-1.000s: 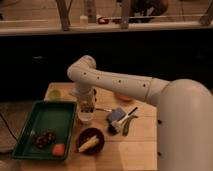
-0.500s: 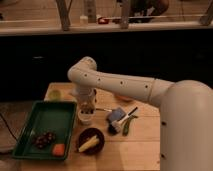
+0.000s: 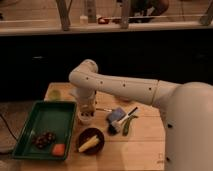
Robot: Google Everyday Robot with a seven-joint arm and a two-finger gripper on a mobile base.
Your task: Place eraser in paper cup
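Note:
The small white paper cup (image 3: 85, 119) stands on the wooden table (image 3: 145, 137), just right of the green tray. My gripper (image 3: 86, 109) hangs straight down over the cup, its tip at the cup's rim. The white arm (image 3: 120, 86) reaches in from the right. The eraser cannot be made out; the gripper hides the cup's inside.
A green tray (image 3: 45, 122) at the left holds dark grapes (image 3: 43, 139) and an orange piece (image 3: 59, 149). A black bowl with yellow pieces (image 3: 90, 141) sits in front of the cup. A blue brush (image 3: 117, 120) and a green pod (image 3: 129, 124) lie to the right. A green fruit (image 3: 54, 93) sits at the back left.
The gripper has stayed over the cup with hardly any movement. Nothing else has moved.

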